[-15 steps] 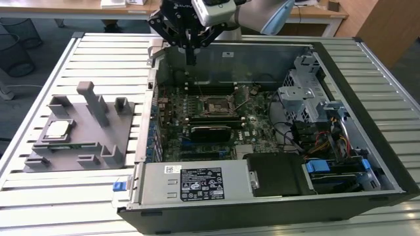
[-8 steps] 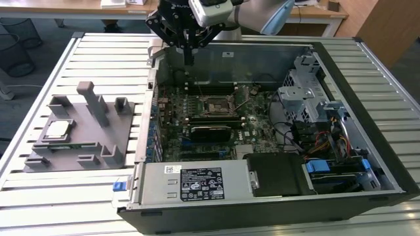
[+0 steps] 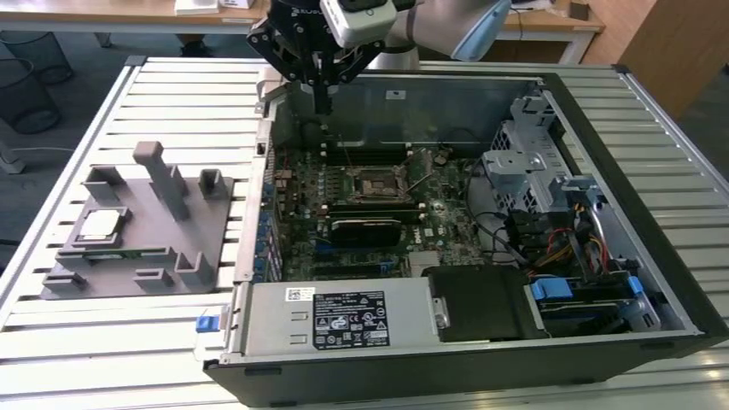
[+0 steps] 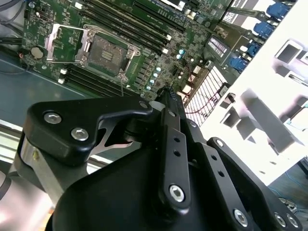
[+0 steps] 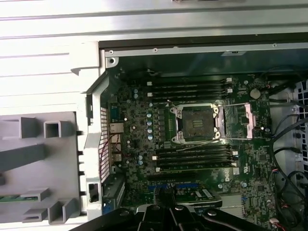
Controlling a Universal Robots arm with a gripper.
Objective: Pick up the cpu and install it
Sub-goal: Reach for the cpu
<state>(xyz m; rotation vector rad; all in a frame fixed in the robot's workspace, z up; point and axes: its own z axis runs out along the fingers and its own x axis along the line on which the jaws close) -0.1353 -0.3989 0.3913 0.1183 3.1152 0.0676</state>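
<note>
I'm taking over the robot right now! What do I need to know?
Gripper: jaws shut, holding nothing, above the open computer case, near its far wall in the exterior view.
The cpu: lying on the grey holder at the exterior view's left, outside the case.
Socket: open and empty.
Done: nothing that shows.
Left: the cpu is not yet picked up or installed.

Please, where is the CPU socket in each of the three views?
Exterior view: CPU socket in the middle of the motherboard, to the exterior view's right of the grey holder.
Second wrist view: CPU socket between the memory slot rows.
First wrist view: CPU socket, likewise between them.
Shared landmark: the grey holder.
</note>
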